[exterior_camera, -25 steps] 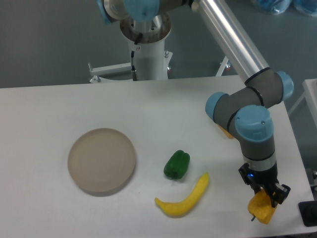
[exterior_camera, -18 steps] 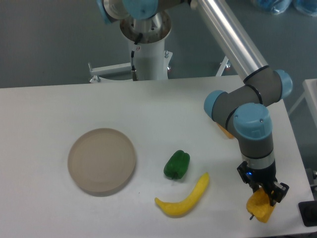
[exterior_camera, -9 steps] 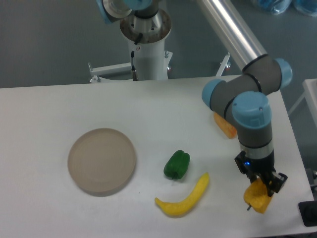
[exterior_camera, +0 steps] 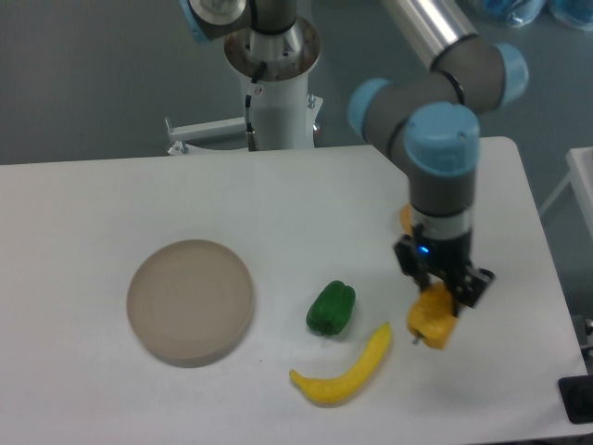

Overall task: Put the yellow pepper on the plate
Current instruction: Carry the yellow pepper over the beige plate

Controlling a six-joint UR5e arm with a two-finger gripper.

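Your plate (exterior_camera: 190, 298) sat bare at the left of the surface, with the green pepper (exterior_camera: 331, 308) and the long yellow piece (exterior_camera: 345, 369) in between. The pincer (exterior_camera: 437, 313), pinching the yellow pepper (exterior_camera: 432, 320), had lifted it and swung leftward, so transport was underway.

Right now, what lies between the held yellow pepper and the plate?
In the fixed camera view: the green pepper, with the yellow pepper right of it and the plate left.
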